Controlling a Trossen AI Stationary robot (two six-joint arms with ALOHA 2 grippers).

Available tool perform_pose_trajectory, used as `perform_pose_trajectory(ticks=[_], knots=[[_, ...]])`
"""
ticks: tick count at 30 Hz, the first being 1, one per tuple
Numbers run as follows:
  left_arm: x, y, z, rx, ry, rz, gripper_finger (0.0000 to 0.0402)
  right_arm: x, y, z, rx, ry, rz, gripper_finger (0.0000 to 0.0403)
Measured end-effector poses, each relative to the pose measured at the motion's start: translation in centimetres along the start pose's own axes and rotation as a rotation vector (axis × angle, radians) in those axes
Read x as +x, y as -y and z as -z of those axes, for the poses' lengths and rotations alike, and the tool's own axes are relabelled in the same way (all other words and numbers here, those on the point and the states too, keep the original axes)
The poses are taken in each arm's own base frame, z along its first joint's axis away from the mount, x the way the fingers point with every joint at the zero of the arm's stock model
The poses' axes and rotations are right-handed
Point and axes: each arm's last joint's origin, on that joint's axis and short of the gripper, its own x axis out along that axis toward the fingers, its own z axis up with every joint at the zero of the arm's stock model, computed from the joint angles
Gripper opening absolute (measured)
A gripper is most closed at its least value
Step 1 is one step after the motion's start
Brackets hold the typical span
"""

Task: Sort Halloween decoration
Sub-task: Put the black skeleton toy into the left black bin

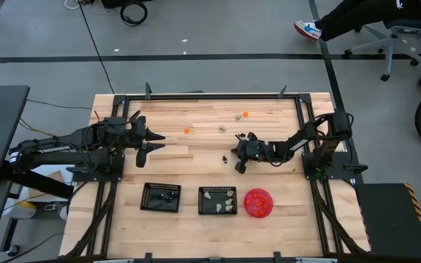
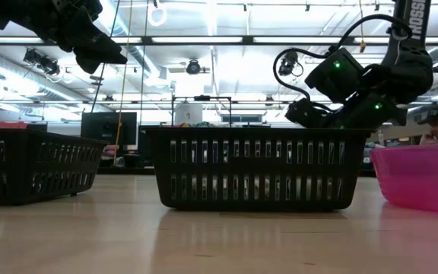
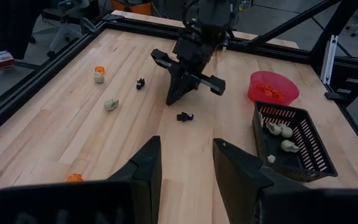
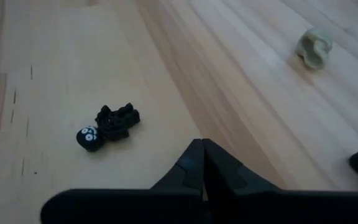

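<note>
Loose on the wooden table (image 1: 283, 219): two black trinkets, two pale trinkets, two orange trinkets. In the high view, one black trinket (image 1: 225, 158) lies just off the right gripper (image 1: 240, 167) at its 9 o'clock; the second (image 3: 140, 83) shows in the left wrist view. A pale skull (image 1: 223, 128) and an orange piece (image 1: 188, 130) lie toward 12 o'clock of the table centre; a pale piece (image 1: 240, 116) lies near an orange one (image 1: 246, 114) farther toward 12.

Containers along the 6 o'clock edge: two black mesh trays and one pink bowl (image 1: 259, 203). The middle tray (image 1: 217, 200) holds pale trinkets; the left tray (image 1: 161, 197) holds dark ones.

The right gripper's fingers are pressed together with nothing between them. In the right wrist view, a black figure (image 4: 108, 126) lies on the wood beside the closed tips, not touching.

The left gripper (image 1: 149, 143) hangs at the table's 9 o'clock side, jaws apart and empty.
</note>
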Motion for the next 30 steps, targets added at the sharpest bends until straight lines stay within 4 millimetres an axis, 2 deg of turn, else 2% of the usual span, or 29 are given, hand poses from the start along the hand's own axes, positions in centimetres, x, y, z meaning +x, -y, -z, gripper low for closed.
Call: perform_pose_trajectory(ticks=[15,19,25,30], knots=[[0.0,0.0,0.0,0.001,0.0,0.0,0.0116,-3.0,-0.1,-2.9,0.023,0.097,-0.046,0.0002],[0.0,0.0,0.0,0.001,0.001,0.0,0.0116,-3.3,-0.5,-3.1,0.066,0.092,-0.127,0.0007],[0.0,0.0,0.0,0.001,0.001,0.0,0.0116,-3.4,-0.7,-1.4,0.071,-0.083,-0.135,0.0059],[0.0,0.0,0.0,-0.001,0.001,0.0,0.0116,-3.4,-0.6,-1.5,0.089,-0.065,-0.107,0.0111]])
